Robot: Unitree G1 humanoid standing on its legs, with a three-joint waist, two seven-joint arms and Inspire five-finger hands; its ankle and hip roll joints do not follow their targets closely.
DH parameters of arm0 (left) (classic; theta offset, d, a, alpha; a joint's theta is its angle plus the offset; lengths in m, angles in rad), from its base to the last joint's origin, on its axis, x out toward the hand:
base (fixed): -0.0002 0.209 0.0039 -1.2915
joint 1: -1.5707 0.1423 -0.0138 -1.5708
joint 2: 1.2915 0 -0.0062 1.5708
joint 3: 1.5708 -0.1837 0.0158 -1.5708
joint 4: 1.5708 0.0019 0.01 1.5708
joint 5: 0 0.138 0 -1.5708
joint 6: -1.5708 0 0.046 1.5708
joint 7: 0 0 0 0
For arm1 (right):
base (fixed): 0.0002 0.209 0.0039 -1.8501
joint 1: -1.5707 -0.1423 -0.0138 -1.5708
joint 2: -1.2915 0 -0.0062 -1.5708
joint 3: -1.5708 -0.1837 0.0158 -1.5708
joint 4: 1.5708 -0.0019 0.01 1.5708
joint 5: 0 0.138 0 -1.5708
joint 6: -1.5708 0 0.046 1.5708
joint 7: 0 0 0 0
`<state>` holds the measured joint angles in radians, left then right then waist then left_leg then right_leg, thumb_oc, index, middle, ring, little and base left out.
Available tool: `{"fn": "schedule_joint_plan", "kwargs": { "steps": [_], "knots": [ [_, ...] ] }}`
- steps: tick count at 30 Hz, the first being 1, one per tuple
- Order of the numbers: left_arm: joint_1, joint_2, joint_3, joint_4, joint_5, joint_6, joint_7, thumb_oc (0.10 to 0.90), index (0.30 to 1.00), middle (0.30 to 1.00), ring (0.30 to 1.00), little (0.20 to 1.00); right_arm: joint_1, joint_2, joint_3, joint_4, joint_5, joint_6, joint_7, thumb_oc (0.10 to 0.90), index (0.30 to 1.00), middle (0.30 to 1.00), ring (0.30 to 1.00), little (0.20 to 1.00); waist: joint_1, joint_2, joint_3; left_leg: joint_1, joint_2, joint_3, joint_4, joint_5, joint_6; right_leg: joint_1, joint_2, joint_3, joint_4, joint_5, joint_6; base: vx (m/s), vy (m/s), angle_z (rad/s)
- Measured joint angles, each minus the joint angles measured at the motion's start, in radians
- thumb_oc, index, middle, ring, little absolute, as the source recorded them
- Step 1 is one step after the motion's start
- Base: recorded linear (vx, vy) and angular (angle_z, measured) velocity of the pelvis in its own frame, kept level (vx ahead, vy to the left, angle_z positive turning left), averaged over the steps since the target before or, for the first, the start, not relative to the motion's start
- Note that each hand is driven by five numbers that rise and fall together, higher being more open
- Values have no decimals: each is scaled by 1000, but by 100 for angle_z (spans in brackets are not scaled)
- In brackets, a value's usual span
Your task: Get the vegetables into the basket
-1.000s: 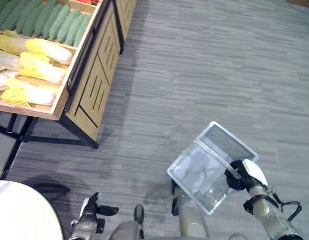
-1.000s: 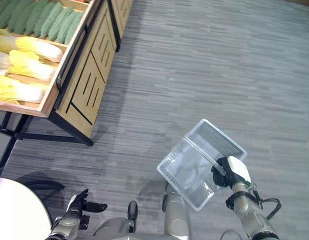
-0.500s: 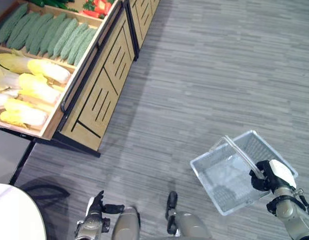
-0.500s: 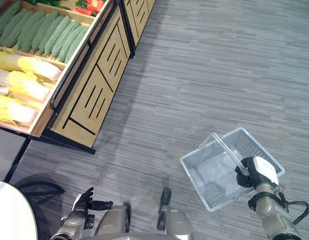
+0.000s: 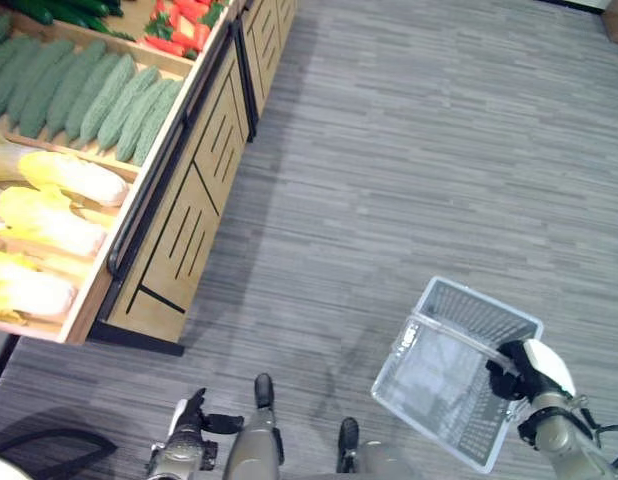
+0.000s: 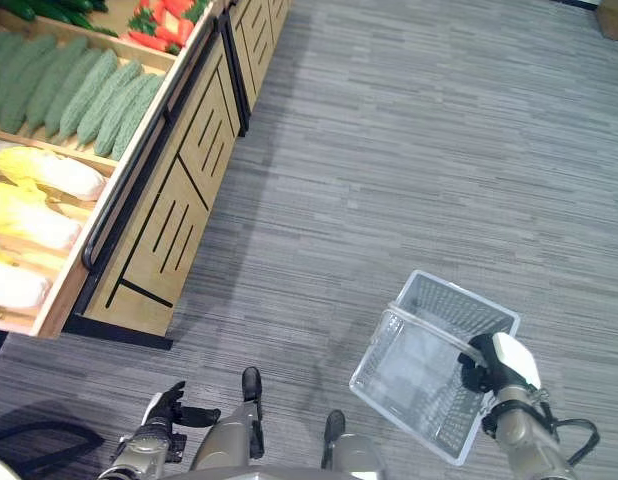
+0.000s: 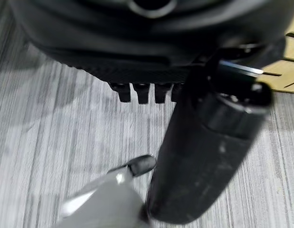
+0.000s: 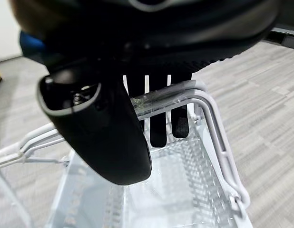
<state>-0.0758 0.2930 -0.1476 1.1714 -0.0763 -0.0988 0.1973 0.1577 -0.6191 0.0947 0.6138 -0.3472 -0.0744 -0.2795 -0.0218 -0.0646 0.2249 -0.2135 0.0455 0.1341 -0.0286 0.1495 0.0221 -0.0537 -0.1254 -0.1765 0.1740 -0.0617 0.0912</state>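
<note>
The basket (image 5: 457,369) is now carried lower right by the right hand (image 5: 519,369), fingers curled round its handle; the produce stand (image 5: 167,215) is nearer. The left hand (image 5: 189,420) hangs relaxed, empty.

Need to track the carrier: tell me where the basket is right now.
The basket hangs over the grey floor at the lower right of the eye views, its handle gripped by the right hand, well apart from the vegetable stand on the left.

Two head eyes looking steeply down, sharing the grey plank floor (image 5: 409,150), wooden produce stand (image 5: 189,190) at 10 o'clock, clear plastic basket (image 6: 429,365) at 4 o'clock; wrist cameras very close along each hand, the right one over that basket
</note>
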Motion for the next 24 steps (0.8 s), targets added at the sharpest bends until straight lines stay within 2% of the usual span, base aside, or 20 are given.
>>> {"fn": "schedule_joint_plan", "kwargs": {
  "steps": [3,4,5,7,8,9,11,12,15,16,19,20,21,22,23,24],
  "knots": [
    [-5,29,-1,3,0,3,4,900,1000,1000,1000,1000,-51,19,41,0,-1,2,1,400,300,300,300,300,8,-13,-3,2,-40,12,2,-31,44,-97,-56,26,178,2,11,119,247,-2],
    [-4,39,-1,-3,-1,3,6,900,1000,1000,1000,1000,-73,19,56,2,0,2,2,400,300,300,300,300,17,-19,0,10,-53,19,2,-40,56,-114,-73,35,218,17,34,195,294,-9],
    [-4,57,0,-4,-2,4,9,900,1000,1000,1000,1000,-109,35,71,2,0,1,3,400,300,300,300,300,35,-23,3,33,-70,36,1,-56,78,-145,-99,39,301,45,74,206,255,-15],
    [1,69,-1,0,-2,9,20,900,1000,1000,1000,1000,-136,58,71,-1,0,-18,3,400,300,300,300,300,46,-24,5,86,-87,34,-11,-79,106,-200,-130,42,446,55,93,256,192,-13],
    [13,68,-1,-4,-3,9,25,900,1000,1000,1000,1000,-139,60,73,-8,-1,-24,4,400,300,300,300,300,52,-23,7,107,-87,43,-15,-91,110,-217,-129,38,448,24,97,249,88,-14],
    [19,68,-1,-6,-3,9,27,900,1000,1000,1000,1000,-138,60,75,-14,-1,-30,4,400,300,300,300,300,53,-23,8,118,-89,45,-21,-92,111,-226,-124,32,407,21,98,198,16,-13],
    [17,59,-2,-7,-3,9,27,900,1000,1000,1000,1000,-139,61,77,-23,0,-26,3,400,300,300,300,300,51,-25,12,120,-91,41,-29,-104,116,-268,-113,19,280,23,98,218,-43,0],
    [17,50,-1,-6,-3,10,26,900,1000,1000,1000,1000,-140,61,83,-24,0,-25,3,400,300,300,300,300,42,-26,13,121,-95,34,-34,-97,106,-277,-110,10,159,33,96,269,-88,13],
    [4,24,2,8,-2,10,21,900,1000,1000,1000,1000,-137,62,97,-34,0,-26,3,400,300,300,300,300,14,-32,36,141,-104,-7,-31,-116,77,-280,-93,25,-136,117,90,403,-160,45],
    [-9,5,11,15,-2,10,17,900,1000,1000,1000,1000,-125,61,97,-54,-1,-23,3,400,300,300,300,300,-17,-33,53,150,-106,-51,-16,-144,75,-280,-87,87,-269,177,95,319,-142,93],
    [3,-4,17,15,-2,9,5,900,1000,1000,1000,1000,-107,62,97,-57,-1,-13,4,400,300,300,300,300,-23,-37,65,215,-105,-112,-17,-173,46,-268,-86,101,-263,245,82,291,-187,79],
    [18,0,21,19,-2,9,3,900,1000,1000,1000,1000,-99,60,94,-56,-1,-7,3,400,300,300,300,300,-24,-45,61,251,-104,-142,-20,-193,14,-228,-84,88,-260,251,79,296,-326,78],
    [27,2,24,23,-2,11,4,900,1000,1000,1000,1000,-104,57,94,-50,-1,-6,4,400,300,300,300,300,-20,-44,60,274,-91,-156,-19,-211,-20,-207,-72,86,-256,313,26,292,-355,57],
    [39,-13,33,31,-2,12,6,900,1000,1000,1000,1000,-133,48,94,-35,-1,-1,7,400,300,300,300,300,-16,1,57,269,-42,-153,-17,-217,-43,-202,-24,60,-258,305,-1,280,-383,29],
    [37,-29,68,49,-2,10,3,900,1000,1000,1000,1000,-165,43,94,-9,-1,0,9,400,300,300,300,300,-22,26,59,270,-7,-155,-7,-215,-55,-186,7,38,-259,285,-27,208,-352,46],
    [34,-45,82,53,-3,11,5,900,1000,1000,1000,1000,-166,6,94,-3,-1,16,20,400,300,300,300,300,-17,35,55,243,26,-154,63,-173,-118,-150,28,-8,-259,262,-74,195,-351,66]
  ]
}}
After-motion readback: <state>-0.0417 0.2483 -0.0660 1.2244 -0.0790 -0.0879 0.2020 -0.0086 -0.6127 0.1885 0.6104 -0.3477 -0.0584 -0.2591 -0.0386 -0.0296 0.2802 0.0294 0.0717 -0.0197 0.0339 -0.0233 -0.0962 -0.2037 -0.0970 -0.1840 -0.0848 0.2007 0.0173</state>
